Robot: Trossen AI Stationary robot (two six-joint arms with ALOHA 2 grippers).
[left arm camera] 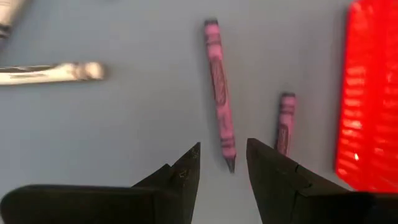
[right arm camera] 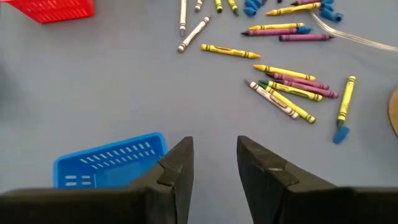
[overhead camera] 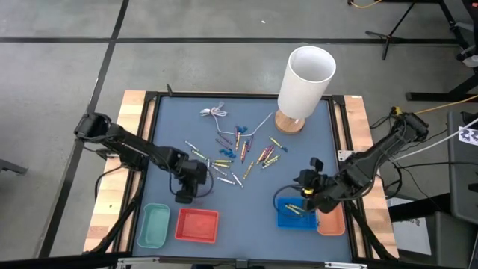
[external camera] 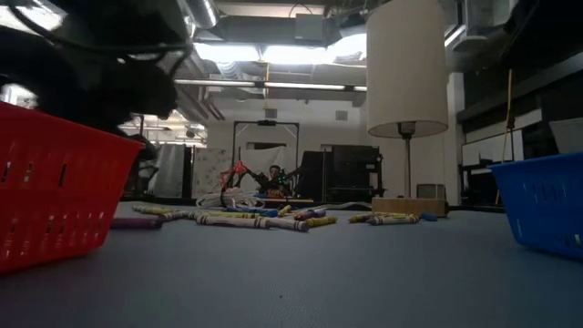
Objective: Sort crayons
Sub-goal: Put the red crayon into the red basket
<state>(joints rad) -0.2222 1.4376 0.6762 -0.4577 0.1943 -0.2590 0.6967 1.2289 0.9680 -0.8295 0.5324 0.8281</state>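
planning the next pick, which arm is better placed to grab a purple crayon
Left. Its gripper hangs open right over a purple crayon beside the red basket; the right gripper sits by the blue basket.

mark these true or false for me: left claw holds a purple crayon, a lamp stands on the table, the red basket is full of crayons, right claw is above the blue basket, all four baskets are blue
1. The left claw holds a purple crayon. False: it is open and empty, and the purple crayon lies on the mat just ahead of its fingertips.
2. A lamp stands on the table. True: white shade, wooden base, at the far edge.
3. The red basket is full of crayons. False: the high view shows none in it.
4. The right claw is above the blue basket. True: it is over the basket's far edge, open.
5. All four baskets are blue. False: there is also a teal basket, the red one and an orange basket.
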